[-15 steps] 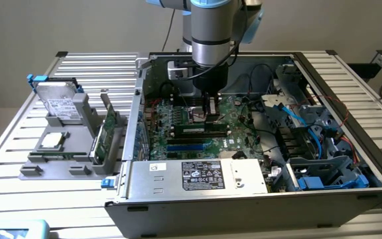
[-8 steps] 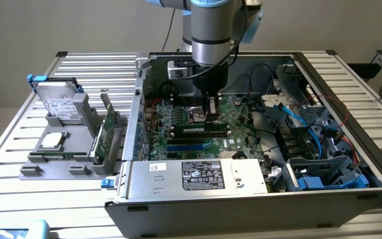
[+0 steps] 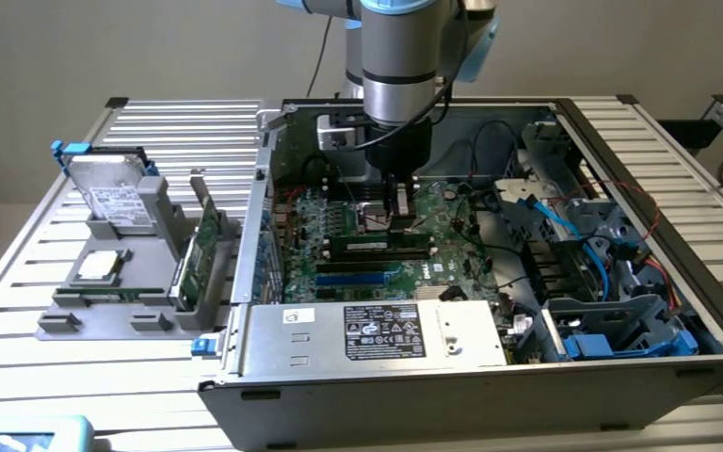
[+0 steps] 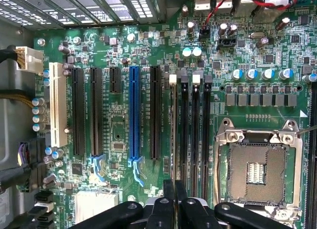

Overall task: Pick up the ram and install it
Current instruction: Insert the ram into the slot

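The ram (image 4: 173,135) stands on edge in the white-clipped slot beside the CPU socket (image 4: 257,169), showing as a thin green strip that runs in between my fingertips. My gripper (image 4: 174,201) is shut on its upper edge, the two black fingers (image 4: 166,209) pressed close together. In the exterior view the gripper (image 3: 397,218) reaches straight down into the open computer case. Its tips sit on the long green stick, the ram (image 3: 368,245), in the middle of the motherboard (image 3: 336,221).
A silver power supply (image 3: 375,330) fills the case's front. Blue and black cables and drive cages (image 3: 601,254) crowd the exterior view's right. Outside the case, a grey holder (image 3: 123,301) carries a hard drive (image 3: 117,193), a chip and an upright green card (image 3: 199,250). Black and blue expansion slots (image 4: 133,115) flank the memory slots.
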`<state>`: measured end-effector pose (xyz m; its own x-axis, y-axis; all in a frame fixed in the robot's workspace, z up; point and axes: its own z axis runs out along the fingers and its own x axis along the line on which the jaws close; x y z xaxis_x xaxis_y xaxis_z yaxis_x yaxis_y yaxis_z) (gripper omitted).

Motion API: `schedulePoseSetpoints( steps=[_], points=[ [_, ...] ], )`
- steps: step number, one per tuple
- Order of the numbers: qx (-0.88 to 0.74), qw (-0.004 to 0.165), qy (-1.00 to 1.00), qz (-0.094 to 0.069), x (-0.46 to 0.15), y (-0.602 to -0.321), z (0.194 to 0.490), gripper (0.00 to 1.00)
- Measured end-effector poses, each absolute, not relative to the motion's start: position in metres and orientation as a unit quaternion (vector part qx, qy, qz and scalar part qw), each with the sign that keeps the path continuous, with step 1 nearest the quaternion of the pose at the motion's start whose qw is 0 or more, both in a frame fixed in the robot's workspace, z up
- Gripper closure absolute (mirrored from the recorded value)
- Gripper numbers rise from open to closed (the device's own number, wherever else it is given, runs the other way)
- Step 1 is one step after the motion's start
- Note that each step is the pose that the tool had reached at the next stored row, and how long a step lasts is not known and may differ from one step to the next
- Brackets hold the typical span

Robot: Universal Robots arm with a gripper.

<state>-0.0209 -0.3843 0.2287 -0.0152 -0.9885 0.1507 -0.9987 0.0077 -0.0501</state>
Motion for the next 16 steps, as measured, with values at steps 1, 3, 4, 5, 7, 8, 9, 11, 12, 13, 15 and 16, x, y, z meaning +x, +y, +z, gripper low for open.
schedulePoseSetpoints(
  steps=[1, 3, 4, 5, 7, 8, 9, 11, 12, 13, 15, 16],
  points=[
    [0.701, 0.036, -0.709, 0.071, -0.0209, -0.3843, 0.2286, 0.87],
    [0.701, 0.036, -0.709, 0.071, -0.0210, -0.3843, 0.2285, 0.87],
    [0.701, 0.036, -0.709, 0.071, -0.0210, -0.3843, 0.2285, 0.87],
    [0.700, 0.035, -0.709, 0.071, -0.0210, -0.3843, 0.2284, 0.87],
    [0.700, 0.035, -0.710, 0.070, -0.0211, -0.3843, 0.2283, 0.87],
    [0.700, 0.034, -0.710, 0.070, -0.0211, -0.3843, 0.2283, 0.87],
    [0.700, 0.034, -0.710, 0.070, -0.0211, -0.3843, 0.2282, 0.87],
    [0.700, 0.033, -0.710, 0.070, -0.0213, -0.3843, 0.2281, 0.87],
    [0.700, 0.033, -0.710, 0.070, -0.0213, -0.3843, 0.2281, 0.87],
    [0.700, 0.033, -0.710, 0.069, -0.0213, -0.3843, 0.2281, 0.87],
    [0.700, 0.033, -0.710, 0.069, -0.0213, -0.3843, 0.2281, 0.87],
    [0.700, 0.033, -0.710, 0.069, -0.0213, -0.3843, 0.2281, 0.87]
  ],
)
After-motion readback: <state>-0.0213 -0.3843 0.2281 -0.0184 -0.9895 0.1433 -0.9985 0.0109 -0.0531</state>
